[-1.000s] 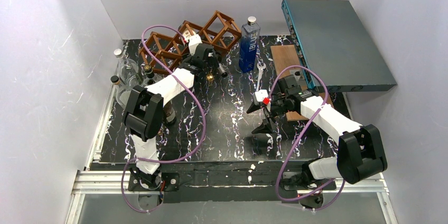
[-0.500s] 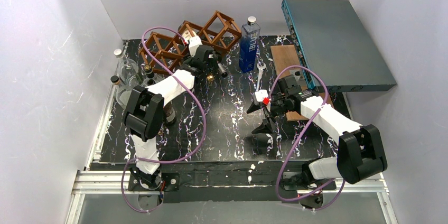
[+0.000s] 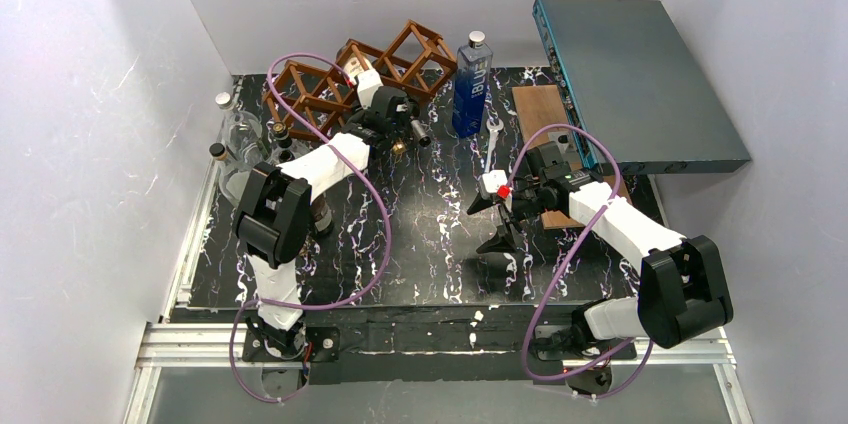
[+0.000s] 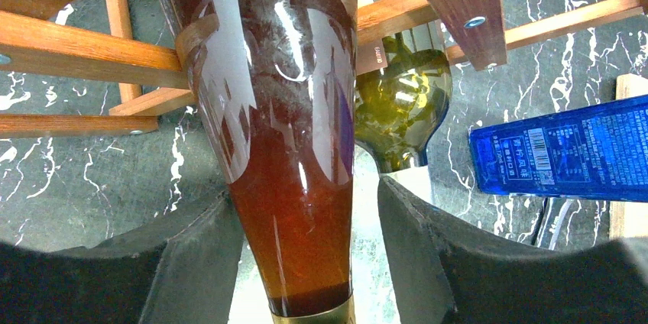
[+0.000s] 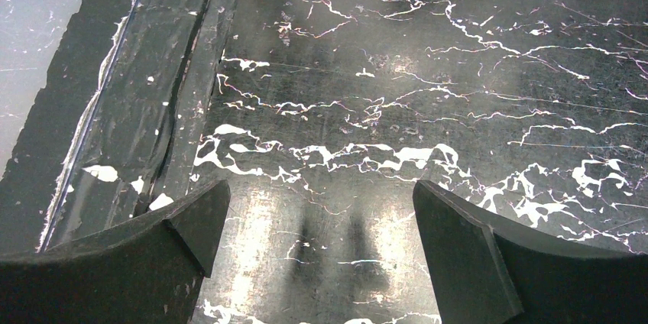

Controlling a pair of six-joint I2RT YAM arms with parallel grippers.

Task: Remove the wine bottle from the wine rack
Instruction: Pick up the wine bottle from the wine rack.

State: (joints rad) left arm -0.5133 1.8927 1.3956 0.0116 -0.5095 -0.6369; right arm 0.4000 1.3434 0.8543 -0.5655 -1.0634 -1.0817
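Plain white walls [image 3: 110,94] close the scene on the left, the back and the right. Between them lies a black table top with white marble veins [image 3: 430,254]. A silver aluminium rail frame [image 3: 190,342] runs along its near edge. The light is soft and even, with pale reflections on the glossy surface.

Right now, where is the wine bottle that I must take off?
Left wrist view, centre: the wine bottle lies in the wine rack, neck toward the camera, between the fingers of the left gripper, beside a green bottle.
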